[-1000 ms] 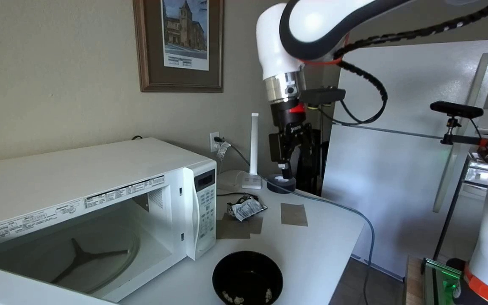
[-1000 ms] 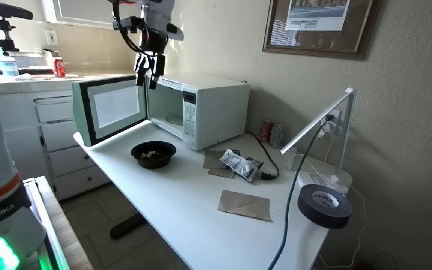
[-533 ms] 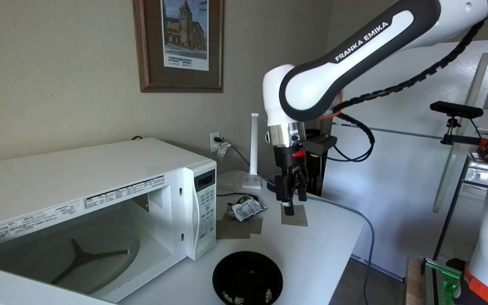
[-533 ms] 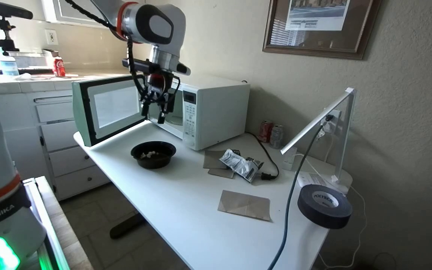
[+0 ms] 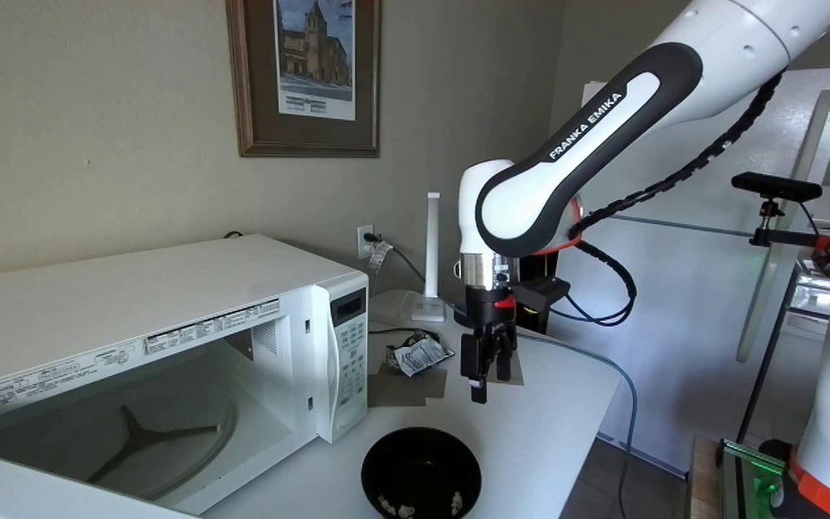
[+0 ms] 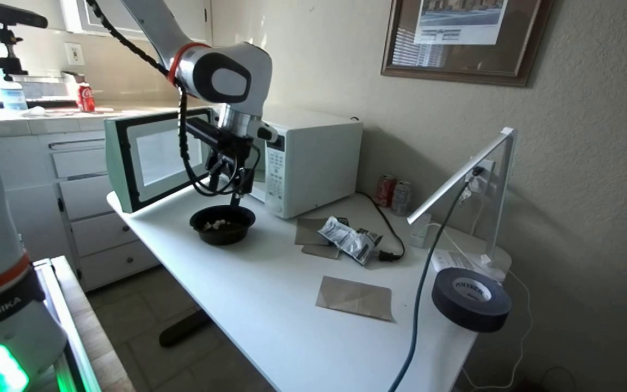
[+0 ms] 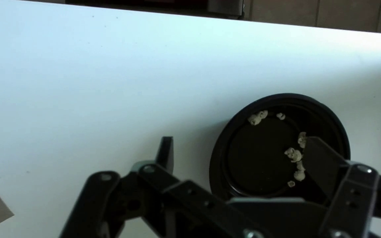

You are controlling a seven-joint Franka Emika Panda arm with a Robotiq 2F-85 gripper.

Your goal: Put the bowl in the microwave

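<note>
Wrist view: gripper (image 7: 238, 138) seen with fingers (image 7: 166, 152) apart, nothing clamped. Bowl (image 7: 260, 148) found right of centre on table (image 7: 111, 82), partly masked by one finger, presumably for a straddling grasp. Microwave (image 5: 163, 299), frame left in an exterior view, is set open, likely for loading.
</note>
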